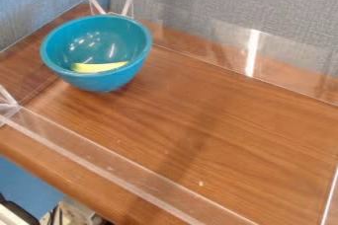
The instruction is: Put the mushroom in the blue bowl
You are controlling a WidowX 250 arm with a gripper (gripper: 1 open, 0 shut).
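The table [224, 120] fills most of the view, a brown wood-grain top running from the near left edge to the far right, where the frame cuts it off. Clear plastic walls [251, 49] stand around it; they are hard to trace, showing mainly as pale edges and glare along the back and down the near side. Behind them is a grey-blue textured backdrop [238, 2].

The bowl [95, 53] sits upright on the wood in the far left part of the table, close to the back wall and well apart from the near edge. It is glossy turquoise, and its inside carries bright reflections. A flat yellow piece [99, 68] lies in the bottom of it, partly hidden by the near rim, so I can see only a strip of it.

My arm and my jaws are out of the picture, all but a small dark tip at the top edge, left of centre. With so little of them in view I cannot tell whether anything sits between my jaws.

The mushroom shows nowhere: not on the wood, not in the visible part of the bowl. Where it is, I cannot tell from this view.
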